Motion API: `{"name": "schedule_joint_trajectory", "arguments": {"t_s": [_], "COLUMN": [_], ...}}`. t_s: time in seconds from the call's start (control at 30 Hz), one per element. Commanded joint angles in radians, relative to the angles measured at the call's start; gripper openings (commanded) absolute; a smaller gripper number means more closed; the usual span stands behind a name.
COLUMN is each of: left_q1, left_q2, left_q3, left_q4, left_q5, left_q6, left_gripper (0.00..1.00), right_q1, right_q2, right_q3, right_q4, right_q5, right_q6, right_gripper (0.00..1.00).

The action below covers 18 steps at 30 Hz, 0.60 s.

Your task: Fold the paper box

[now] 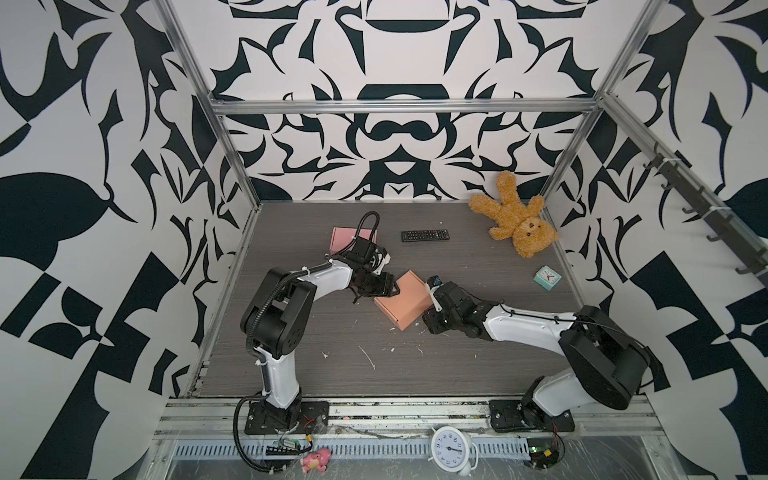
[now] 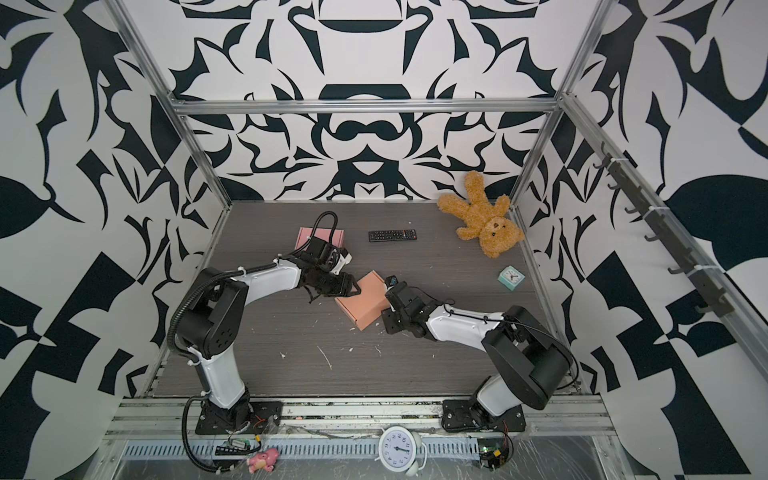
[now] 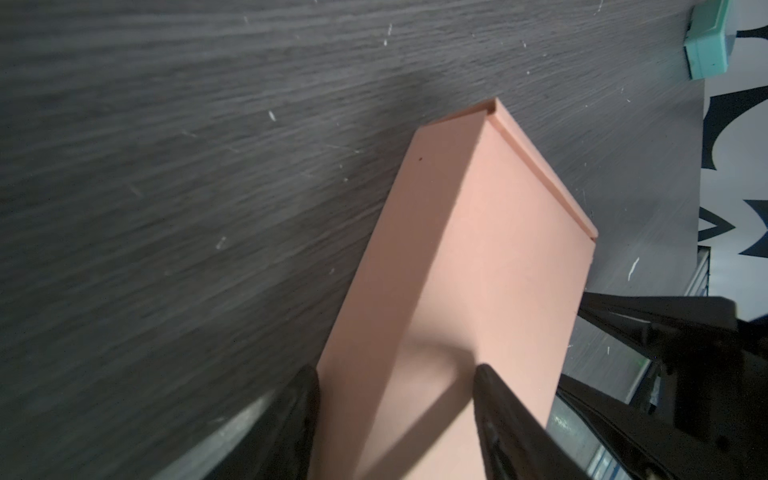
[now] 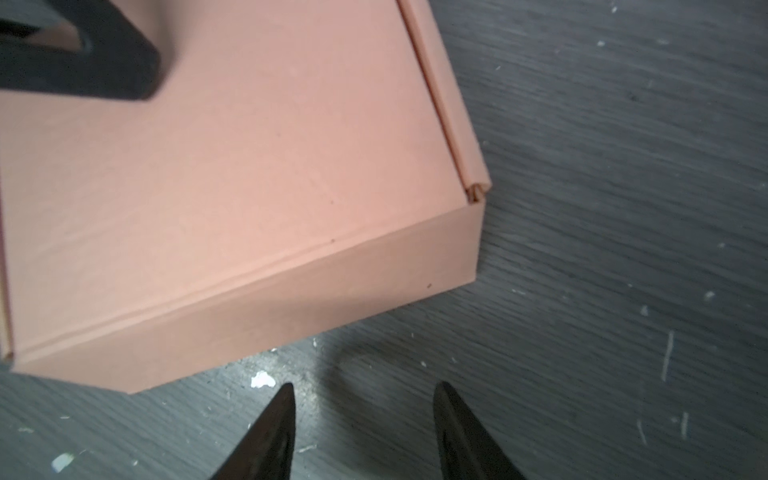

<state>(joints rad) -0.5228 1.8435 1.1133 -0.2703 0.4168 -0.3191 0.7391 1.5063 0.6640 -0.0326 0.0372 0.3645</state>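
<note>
Midway on the dark wood-grain tabletop [image 1: 457, 353], seemingly closing the flat salmon-pink cardboard box [image 1: 409, 301], left gripper [image 3: 395, 372] spread across its edge, right gripper [image 4: 365, 386] spread empty just beside; next, probably pressing the lid [image 4: 249, 145] flush.

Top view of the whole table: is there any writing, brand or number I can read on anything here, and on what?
"12", "11", "10", "9" and the other hour numbers: on the white clock at the front rail.
Remote: button labels too small to read.
Green clock: dial too small to read.
Pink box: no print visible.
</note>
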Motion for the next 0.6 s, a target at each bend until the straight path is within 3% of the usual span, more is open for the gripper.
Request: {"name": "schedule_joint_trajectory", "arguments": {"t_s": [0.0,0.57], "left_q1": [-0.013,-0.064], "left_q2": [-0.055,-0.158], "left_q3": [-0.031,-0.227], "left_q4": [0.008,0.126], "left_q5": [0.016,0.019], "left_q6": [-0.010,-0.092], "left_gripper": [0.62,0.61], "right_q1": [-0.003,-0.001], "right_q2": [0.003,0.004], "right_q3": [-0.006,-0.024], "right_q4": [0.022,0.037], "right_q5": [-0.005,-0.019], "right_q6": [0.010,0.031], "right_gripper": [0.55,0.54]}}
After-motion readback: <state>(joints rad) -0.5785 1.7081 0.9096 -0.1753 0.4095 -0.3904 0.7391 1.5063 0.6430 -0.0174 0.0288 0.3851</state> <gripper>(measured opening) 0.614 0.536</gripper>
